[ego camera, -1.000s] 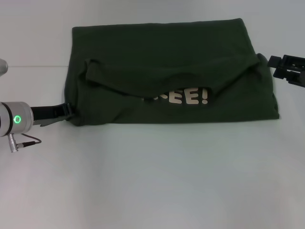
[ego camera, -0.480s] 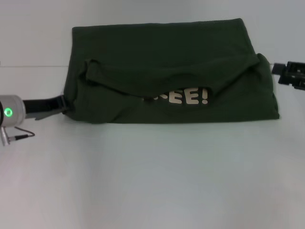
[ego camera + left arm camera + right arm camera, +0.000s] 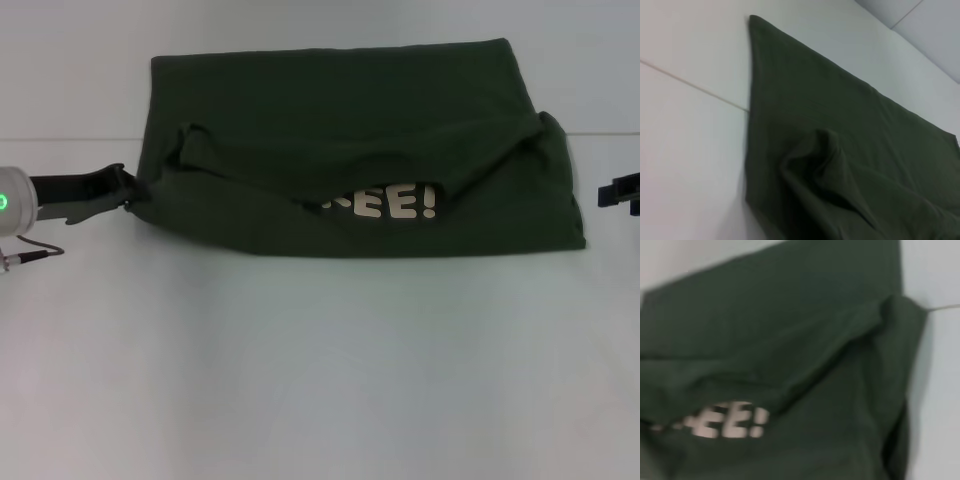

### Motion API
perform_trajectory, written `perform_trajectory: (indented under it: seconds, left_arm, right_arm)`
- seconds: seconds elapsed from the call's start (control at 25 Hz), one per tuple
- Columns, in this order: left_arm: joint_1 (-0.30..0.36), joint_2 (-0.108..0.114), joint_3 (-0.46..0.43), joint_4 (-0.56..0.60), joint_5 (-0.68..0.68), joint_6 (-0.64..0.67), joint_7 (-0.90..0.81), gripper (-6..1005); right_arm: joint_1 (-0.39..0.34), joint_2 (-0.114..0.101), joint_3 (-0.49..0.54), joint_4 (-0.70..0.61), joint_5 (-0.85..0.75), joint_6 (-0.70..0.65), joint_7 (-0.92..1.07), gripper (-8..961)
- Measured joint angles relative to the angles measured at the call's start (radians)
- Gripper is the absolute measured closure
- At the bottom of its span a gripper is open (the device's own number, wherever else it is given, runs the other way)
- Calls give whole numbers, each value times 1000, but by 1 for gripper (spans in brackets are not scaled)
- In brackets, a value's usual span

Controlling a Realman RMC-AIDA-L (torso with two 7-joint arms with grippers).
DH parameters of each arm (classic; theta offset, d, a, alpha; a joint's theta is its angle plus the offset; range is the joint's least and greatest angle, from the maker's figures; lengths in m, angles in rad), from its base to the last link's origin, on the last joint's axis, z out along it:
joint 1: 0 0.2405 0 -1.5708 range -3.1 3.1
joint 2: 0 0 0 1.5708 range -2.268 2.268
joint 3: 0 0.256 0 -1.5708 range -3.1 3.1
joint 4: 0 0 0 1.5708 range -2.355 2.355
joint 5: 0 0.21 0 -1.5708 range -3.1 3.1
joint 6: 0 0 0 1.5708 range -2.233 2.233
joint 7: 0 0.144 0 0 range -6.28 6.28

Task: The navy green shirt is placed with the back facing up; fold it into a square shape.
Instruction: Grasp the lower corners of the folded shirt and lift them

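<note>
Left fingers (image 3: 128,192) shut on shirt (image 3: 350,130) edge, right gripper (image 3: 620,194) well apart.

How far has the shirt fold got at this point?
Done: the navy green shirt is folded once lengthwise into a wide band, with cream lettering peeking under the loose flap. In hand: the left gripper holds the shirt's left edge, the right gripper is well off. Left: neatening the flap and folding crosswise into a square.

obstacle: navy green shirt (image 3: 350,150) mid-table | free: bare table (image 3: 320,370) in front
</note>
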Motion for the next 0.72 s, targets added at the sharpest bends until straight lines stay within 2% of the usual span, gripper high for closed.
perform_trajectory:
  seconds: [0.12, 0.24, 0.36, 0.72]
  left_arm:
    - [-7, -3, 2, 0, 0, -3, 0, 995]
    - [-15, -4, 5, 0, 2, -6, 0, 995]
    - [-18, -10, 5, 3, 1, -8, 0, 995]
    - [-18, -17, 5, 10, 1, -8, 0, 994]
  right_arm:
    - [54, 24, -20, 25, -115, 62, 9, 365]
    - [79, 44, -42, 65, -153, 130, 11, 365]
    - [85, 65, -63, 94, -160, 201, 12, 365]
    - [89, 107, -111, 161, -175, 372, 6, 370]
